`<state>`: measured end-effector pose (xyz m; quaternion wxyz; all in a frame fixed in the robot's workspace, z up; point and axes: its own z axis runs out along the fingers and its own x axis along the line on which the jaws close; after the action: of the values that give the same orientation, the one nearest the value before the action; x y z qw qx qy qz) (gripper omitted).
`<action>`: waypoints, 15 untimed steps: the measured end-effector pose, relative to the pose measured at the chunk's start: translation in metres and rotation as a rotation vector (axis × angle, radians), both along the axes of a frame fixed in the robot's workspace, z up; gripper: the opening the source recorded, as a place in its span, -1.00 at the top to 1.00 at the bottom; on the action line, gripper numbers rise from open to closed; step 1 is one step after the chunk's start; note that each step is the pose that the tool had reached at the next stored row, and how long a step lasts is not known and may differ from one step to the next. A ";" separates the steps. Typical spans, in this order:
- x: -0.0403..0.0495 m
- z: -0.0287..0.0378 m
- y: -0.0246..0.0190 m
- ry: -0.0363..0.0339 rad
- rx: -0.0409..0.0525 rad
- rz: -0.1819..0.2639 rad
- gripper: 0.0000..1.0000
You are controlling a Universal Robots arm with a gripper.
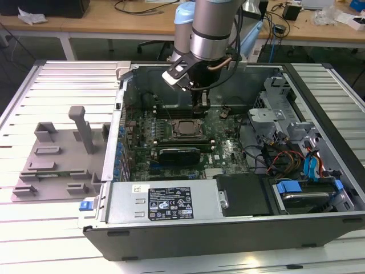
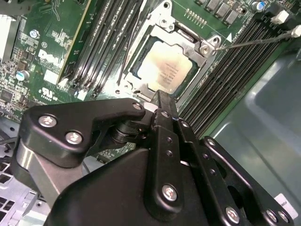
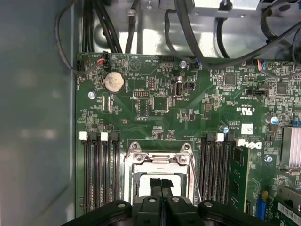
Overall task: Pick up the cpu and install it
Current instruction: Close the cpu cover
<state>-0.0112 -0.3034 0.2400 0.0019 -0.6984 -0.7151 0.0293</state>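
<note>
Pale silver is shown by the square metal cpu, green by the flat printed motherboard (striped with black slots).

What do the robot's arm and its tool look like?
The arm is a silver-grey cylinder with a pale blue joint cap. Black cables run down beside it. The tool is matte black, with rounded links and silver screws; a small white block sits on its side.
</note>
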 end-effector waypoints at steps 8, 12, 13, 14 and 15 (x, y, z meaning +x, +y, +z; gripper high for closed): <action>-0.0074 -0.0085 0.0000 0.0000 0.0001 0.000 0.79; -0.0189 -0.0167 0.0000 0.0000 0.0000 0.000 0.79; -0.0201 -0.0182 0.0000 0.0000 0.0000 0.000 0.79; -0.0213 -0.0195 0.0000 0.0000 0.0000 0.000 0.79; -0.0225 -0.0208 0.0000 0.0000 0.0000 0.000 0.79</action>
<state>-0.0337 -0.3034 0.2192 0.0019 -0.6984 -0.7151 0.0293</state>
